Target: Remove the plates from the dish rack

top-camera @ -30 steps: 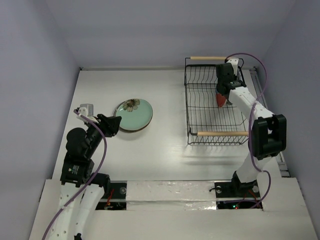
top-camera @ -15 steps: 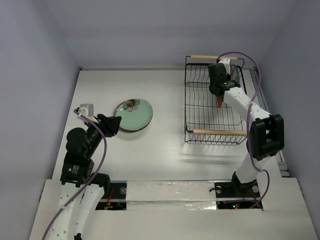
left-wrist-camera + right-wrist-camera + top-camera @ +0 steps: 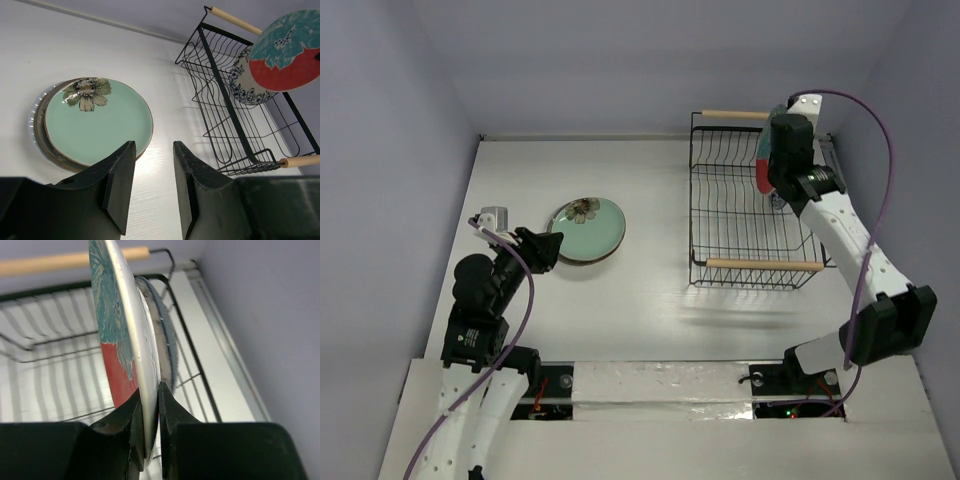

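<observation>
Right claw (image 3: 149, 405) grasps the teal-and-red plate (image 3: 112, 340) by its rim, above the rack (image 3: 740, 215) at the desk's far right corner. A blue-flowered plate (image 3: 245, 82) stands half hidden behind it. Left claw (image 3: 152, 170) is released, near the green plate (image 3: 97, 122) topping a mostly hidden stack (image 3: 41, 131).

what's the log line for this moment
right jaws: shut on teal-and-red plate, upright over rack | rack: blue-flowered plate inside | left jaws: open, empty, beside green plate
</observation>
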{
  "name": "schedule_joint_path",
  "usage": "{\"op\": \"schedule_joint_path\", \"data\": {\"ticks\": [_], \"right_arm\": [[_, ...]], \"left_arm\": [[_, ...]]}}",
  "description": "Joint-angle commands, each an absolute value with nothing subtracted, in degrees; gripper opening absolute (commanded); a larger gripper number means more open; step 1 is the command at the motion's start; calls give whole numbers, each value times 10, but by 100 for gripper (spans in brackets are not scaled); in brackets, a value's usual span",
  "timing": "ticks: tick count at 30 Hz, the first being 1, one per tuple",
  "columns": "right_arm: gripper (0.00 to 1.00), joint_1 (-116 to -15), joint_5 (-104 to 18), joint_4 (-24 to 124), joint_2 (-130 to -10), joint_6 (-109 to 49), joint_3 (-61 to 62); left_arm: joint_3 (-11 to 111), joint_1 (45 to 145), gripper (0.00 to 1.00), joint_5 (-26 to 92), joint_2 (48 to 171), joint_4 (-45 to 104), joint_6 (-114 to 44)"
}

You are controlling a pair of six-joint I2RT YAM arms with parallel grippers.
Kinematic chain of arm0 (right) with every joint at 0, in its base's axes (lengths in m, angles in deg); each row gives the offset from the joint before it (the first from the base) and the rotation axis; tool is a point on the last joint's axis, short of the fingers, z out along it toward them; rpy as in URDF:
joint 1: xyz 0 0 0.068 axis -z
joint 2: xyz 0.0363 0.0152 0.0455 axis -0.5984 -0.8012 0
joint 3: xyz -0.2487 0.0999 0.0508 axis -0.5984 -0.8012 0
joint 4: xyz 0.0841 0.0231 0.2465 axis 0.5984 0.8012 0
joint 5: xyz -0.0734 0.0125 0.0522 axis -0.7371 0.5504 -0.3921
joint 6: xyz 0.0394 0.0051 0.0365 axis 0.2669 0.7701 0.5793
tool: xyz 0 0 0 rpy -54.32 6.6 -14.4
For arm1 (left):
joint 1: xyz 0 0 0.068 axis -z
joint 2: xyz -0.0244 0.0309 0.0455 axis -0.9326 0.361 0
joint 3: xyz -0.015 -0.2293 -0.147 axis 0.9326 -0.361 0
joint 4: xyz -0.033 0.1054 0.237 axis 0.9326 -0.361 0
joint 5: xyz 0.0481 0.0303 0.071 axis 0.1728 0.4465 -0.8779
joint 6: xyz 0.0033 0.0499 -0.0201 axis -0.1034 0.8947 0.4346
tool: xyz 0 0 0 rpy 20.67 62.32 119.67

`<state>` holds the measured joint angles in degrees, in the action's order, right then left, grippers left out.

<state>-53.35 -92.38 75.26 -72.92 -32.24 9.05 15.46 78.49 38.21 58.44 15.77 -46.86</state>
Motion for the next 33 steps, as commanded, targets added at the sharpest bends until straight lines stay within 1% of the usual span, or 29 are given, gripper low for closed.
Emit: {"op": "schedule_joint_path", "data": {"ticks": [1, 8, 11, 12, 14, 16, 18, 20, 21, 26, 27, 31, 33], "right_arm": [[0, -543, -850, 640, -652, -270, 83], [0, -543, -725, 572, -564, -193, 18], [0, -543, -645, 530, -540, -161, -4], [0, -543, -593, 518, -537, -148, -8], [0, -555, -548, 477, -539, -115, -21], [0, -589, -527, 459, -552, -103, -20], [0, -617, -543, 456, -581, -103, -14], [0, -646, -521, 434, -604, -84, -12], [0, -654, -488, 422, -627, -73, -14], [0, -700, -456, 365, -703, -22, -4], [0, -710, -450, 355, -713, -14, -4], [0, -725, -436, 311, -755, 22, -5], [0, -731, -431, 304, -784, 39, -1]], "left_arm": [[148, 787, 33, 382, 591, 184, -470], [147, 782, 33, 378, 599, 184, -471], [148, 776, 33, 380, 599, 186, -471], [148, 776, 33, 379, 599, 186, -471], [146, 771, 33, 377, 597, 186, -470], [147, 771, 33, 374, 596, 186, -471], [147, 765, 33, 372, 596, 186, -471], [147, 765, 33, 369, 596, 185, -471], [147, 765, 32, 368, 595, 186, -471], [147, 765, 15, 363, 592, 186, -472], [147, 760, 14, 362, 592, 187, -472], [146, 760, 12, 361, 591, 187, -472], [147, 760, 17, 362, 590, 186, -472]]}}
